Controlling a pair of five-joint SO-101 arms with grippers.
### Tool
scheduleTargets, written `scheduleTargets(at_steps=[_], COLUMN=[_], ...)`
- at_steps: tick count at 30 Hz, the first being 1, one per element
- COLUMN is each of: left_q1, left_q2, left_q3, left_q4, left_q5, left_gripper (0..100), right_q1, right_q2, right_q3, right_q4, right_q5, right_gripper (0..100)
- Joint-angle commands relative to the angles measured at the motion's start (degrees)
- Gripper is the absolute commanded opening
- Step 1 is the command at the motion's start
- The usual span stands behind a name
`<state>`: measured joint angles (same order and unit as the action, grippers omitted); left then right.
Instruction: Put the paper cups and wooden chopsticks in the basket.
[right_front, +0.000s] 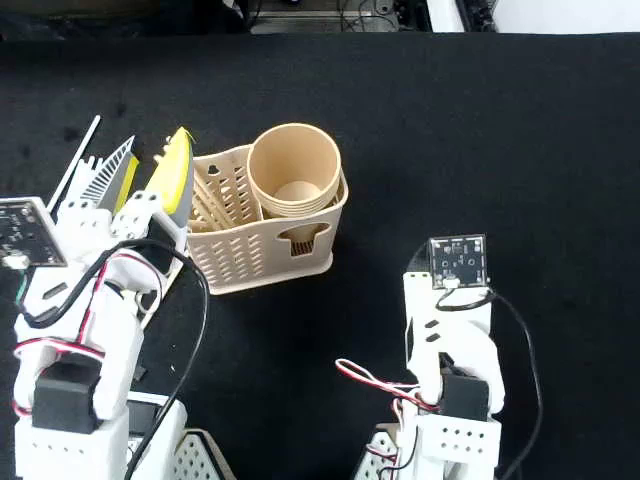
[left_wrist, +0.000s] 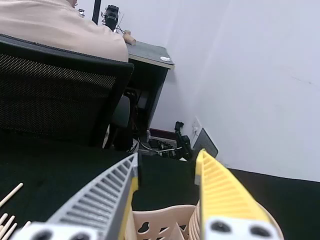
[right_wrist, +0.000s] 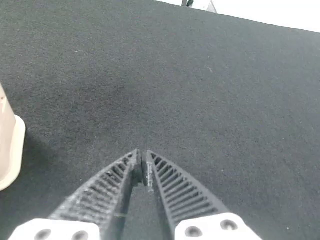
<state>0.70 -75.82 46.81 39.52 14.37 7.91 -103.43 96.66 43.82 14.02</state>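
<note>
High view: the paper cups sit nested in the basket, in the compartment farther from the left arm, and pale sticks lean in the other. I judge the chopstick step unfinished, because wooden chopsticks lie on the table just beside the left gripper. That gripper is spread wide and empty. Next I must shift it over them, descend and close. The right gripper is closed on nothing.
</note>
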Motion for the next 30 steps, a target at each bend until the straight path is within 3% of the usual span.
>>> scheduleTargets(at_steps=[1,5,12,17,27,30], left_q1=[0.4,-2.1,-19.2,-28.1,-34.3,-34.4], left_q2=[-0.4,-0.4,7.6,22.0,53.4,62.8], left_q3=[-6.0,-9.1,-16.7,-17.9,-23.6,-26.7], left_q4=[2.9,5.9,17.8,18.5,18.7,18.7], left_q5=[0.3,-2.6,-8.3,-14.9,-39.5,-43.4], left_gripper=[19,19,19,19,19,19], right_q1=[-0.4,-0.4,-0.4,-0.4,-0.4,-0.4], right_q2=[-3.7,-3.7,-3.7,-3.7,-3.7,-3.7], right_q3=[-0.2,-0.2,-0.2,-0.2,-0.2,-0.2], right_q4=[-0.6,-0.6,-0.6,-0.6,-0.6,-0.6], right_q5=[0.0,0.0,0.0,0.0,0.0,0.0], right_gripper=[2.1,2.1,2.1,2.1,2.1,2.1])
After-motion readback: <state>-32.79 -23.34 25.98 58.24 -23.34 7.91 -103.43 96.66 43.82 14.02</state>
